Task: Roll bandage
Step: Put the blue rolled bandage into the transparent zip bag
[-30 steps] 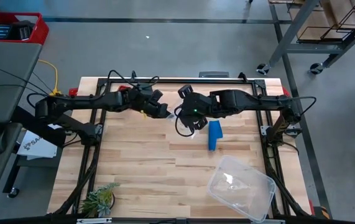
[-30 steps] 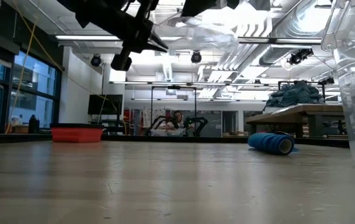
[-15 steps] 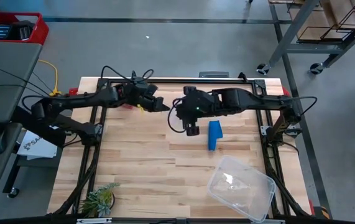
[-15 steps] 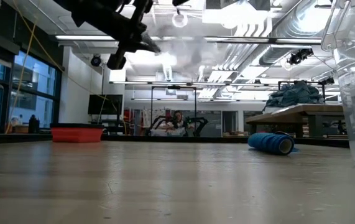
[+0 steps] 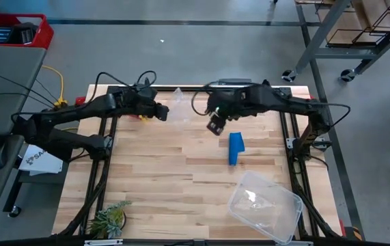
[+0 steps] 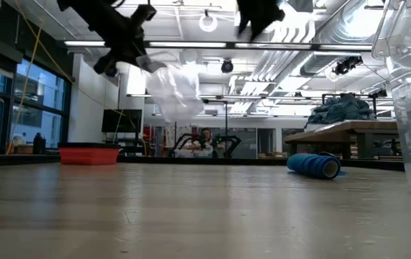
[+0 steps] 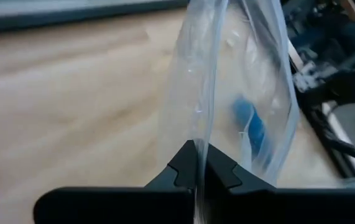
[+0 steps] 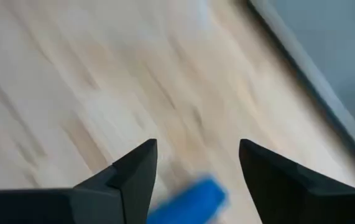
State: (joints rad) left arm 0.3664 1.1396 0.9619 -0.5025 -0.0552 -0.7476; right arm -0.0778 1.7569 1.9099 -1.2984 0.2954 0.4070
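A: The bandage (image 5: 235, 147), where is it?
B: Rolled up, lying on the wooden table (image 5: 154, 178), right of centre, nothing touching it.
A: Biggest things first, then?
B: The table, then a clear plastic tub (image 5: 265, 205) at its near right, a small plant (image 5: 108, 220) at the near left corner.
A: And the arms?
B: Both are raised over the far side. The left gripper (image 5: 161, 113) is clamped on a clear plastic bag (image 6: 173, 90), which hangs from it in the air. The right gripper (image 5: 214, 127) has its fingers (image 8: 133, 174) spread, holding nothing, just beyond the roll.
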